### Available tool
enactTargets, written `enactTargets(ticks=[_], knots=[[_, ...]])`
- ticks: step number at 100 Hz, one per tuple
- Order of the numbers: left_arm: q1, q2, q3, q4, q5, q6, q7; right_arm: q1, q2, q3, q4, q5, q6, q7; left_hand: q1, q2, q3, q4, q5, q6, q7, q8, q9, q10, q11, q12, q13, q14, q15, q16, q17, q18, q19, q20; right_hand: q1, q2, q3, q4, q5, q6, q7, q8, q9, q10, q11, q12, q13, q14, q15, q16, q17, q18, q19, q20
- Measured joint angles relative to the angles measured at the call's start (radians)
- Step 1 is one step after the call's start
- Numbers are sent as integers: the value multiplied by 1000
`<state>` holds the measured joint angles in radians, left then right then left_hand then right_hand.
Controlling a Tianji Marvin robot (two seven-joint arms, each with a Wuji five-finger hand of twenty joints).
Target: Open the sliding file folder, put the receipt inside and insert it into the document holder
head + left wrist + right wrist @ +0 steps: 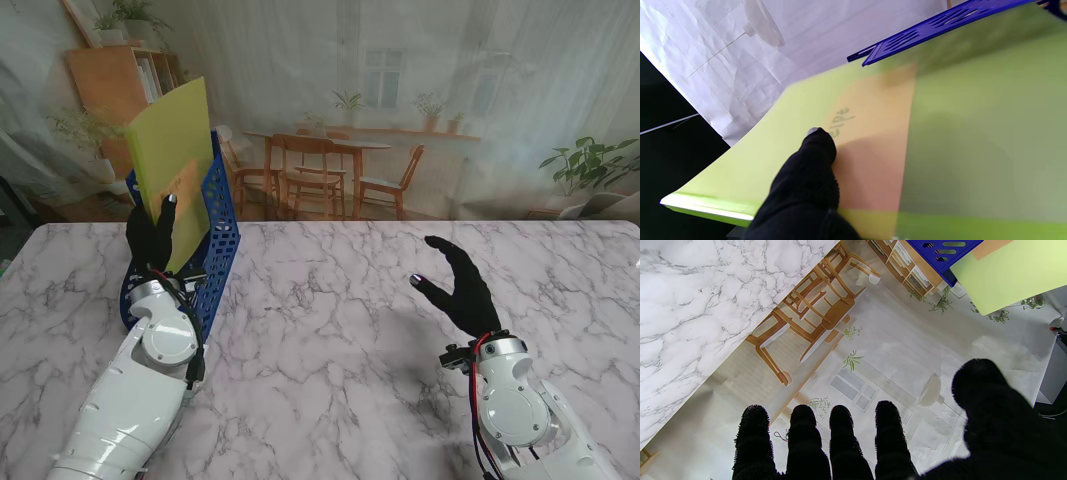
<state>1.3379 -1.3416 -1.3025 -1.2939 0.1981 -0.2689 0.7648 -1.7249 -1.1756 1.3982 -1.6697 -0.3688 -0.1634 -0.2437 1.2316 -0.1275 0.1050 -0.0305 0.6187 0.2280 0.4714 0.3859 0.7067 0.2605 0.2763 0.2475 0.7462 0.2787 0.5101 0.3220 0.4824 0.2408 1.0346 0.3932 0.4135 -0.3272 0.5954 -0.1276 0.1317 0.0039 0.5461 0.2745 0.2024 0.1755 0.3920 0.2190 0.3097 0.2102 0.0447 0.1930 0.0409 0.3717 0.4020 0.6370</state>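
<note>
Yellow-green file folder with the receipt inside stands tilted in the blue document holder at ten o'clock, my left hand gripping it. My right hand hovers at four o'clock, fingers spread, holding nothing.

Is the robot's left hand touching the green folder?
Touching. The left wrist view shows the left hand with a fingertip pressed on the green folder.
</note>
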Motion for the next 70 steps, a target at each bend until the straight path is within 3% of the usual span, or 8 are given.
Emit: enactTargets(ticks=[22,48,65,70], knots=[[-16,4,4,25,9,-8,18,0,0,2,0,-1,0,-1,0,0,0,0,0,-1,-3,0,0,-5,0,0,0,0,0,0,-5,0,-2,1,5,11,-1,2,0,0,0,2,0,0,0,0,0,0,0,0,0,0,0,0],[-40,-2,16,127,-5,-71,19,1,0,-1,4,-1,0,0,0,23,-28,0,-5,-55,0,13,0,-89,0,0,-34,-4,-8,0,-39,-12,-16,2,5,11,-1,2,0,0,0,2,0,0,0,0,0,-1,0,0,0,-1,0,1],[-49,-3,25,170,-14,-93,3,3,1,-2,8,-4,0,0,0,24,-63,0,-8,-71,6,13,-27,-110,-1,0,-99,-20,-42,1,-111,-37,-61,2,5,11,-1,2,0,0,0,2,0,0,0,0,0,-12,0,0,0,-1,0,1],[-51,-3,29,181,-14,-94,-1,3,1,-3,8,-4,0,0,-1,24,-88,0,-46,-77,4,12,-65,-115,-8,0,-123,-23,-59,-1,-134,-48,-74,2,5,11,-1,2,0,0,0,2,0,-1,0,0,0,-12,0,0,0,-1,0,1]])
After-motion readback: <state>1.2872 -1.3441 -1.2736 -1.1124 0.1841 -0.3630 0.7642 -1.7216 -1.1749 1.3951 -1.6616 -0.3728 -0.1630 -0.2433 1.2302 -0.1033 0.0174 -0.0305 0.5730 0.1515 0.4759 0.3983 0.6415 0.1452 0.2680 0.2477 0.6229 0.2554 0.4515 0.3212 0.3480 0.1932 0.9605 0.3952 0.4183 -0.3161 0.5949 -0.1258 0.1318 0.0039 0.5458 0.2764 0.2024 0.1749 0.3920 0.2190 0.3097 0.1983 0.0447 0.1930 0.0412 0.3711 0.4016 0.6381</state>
